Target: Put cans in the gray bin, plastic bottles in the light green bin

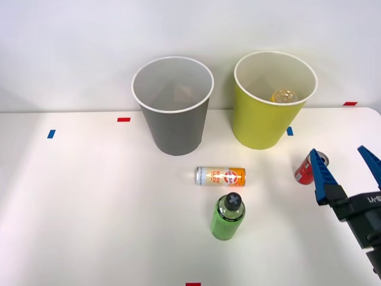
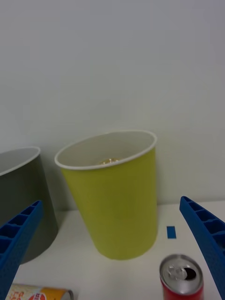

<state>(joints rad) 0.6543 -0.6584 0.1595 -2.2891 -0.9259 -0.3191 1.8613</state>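
Blue ribbed fingers of the right gripper (image 1: 347, 162) stand spread wide with nothing between them, hanging above the table's near right part. Nearest to it, just ahead and a little to its left, is the short red can (image 1: 308, 168), leaning or upright with its silver top showing; in the wrist view the red can (image 2: 182, 279) sits low between the two fingers, nearer one of them than the other.

To take it well, I judge the gripper should centre over the can before coming down, close on the red body below the rim, and lift clear before swinging toward the gray bin.

Farther to the gripper's left lie the slim silver-and-orange can (image 1: 220, 176), on its side, and the green bottle (image 1: 227, 217), standing with its black cap up. Beyond the red can stands the light green bin (image 1: 265, 125), with something yellow, probably the lemon-label bottle (image 1: 284, 96), already inside. The gray bin (image 1: 175, 128) is farther left again, so the carry must pass the green bin's rim without clipping it.
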